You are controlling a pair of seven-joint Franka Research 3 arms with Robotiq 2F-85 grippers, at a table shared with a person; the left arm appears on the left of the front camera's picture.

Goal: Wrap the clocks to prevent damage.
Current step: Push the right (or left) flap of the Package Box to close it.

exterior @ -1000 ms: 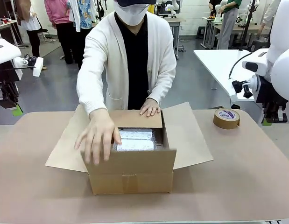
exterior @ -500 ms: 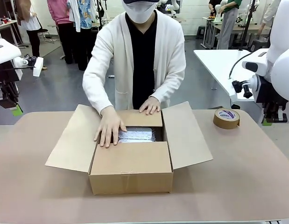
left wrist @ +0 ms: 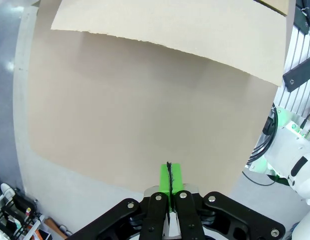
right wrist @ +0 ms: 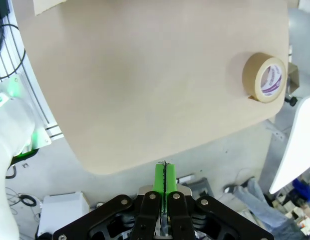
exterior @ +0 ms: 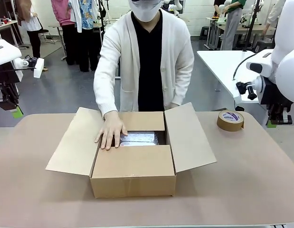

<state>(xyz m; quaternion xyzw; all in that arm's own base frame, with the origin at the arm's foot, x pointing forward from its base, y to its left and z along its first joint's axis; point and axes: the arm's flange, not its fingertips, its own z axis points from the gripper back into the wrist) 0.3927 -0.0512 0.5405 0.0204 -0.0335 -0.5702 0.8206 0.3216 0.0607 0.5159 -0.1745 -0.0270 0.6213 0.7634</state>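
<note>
Clocks [exterior: 138,138] wrapped and boxed; box [exterior: 133,168] not yet sealed.
The left gripper [left wrist: 169,175] and right gripper [right wrist: 165,175] are seen with pads pressed together, nothing held. Inside the box the bubble-wrapped bundle is glimpsed between the flaps, with a hand [exterior: 110,133] laid at its nine o'clock. The side flaps are spread, and the tape [exterior: 230,120] is left at the box's two o'clock, so closing and taping are judged to remain.

One cardboard box [exterior: 132,173], with four flaps. One bubble-wrap bundle [exterior: 139,138] of clocks. One brown tape roll [exterior: 230,120]. One person at the box, one hand [exterior: 110,132] in sight. One surface [exterior: 241,180]. Two claws: left claw [left wrist: 169,175], right claw [right wrist: 165,176]
</note>
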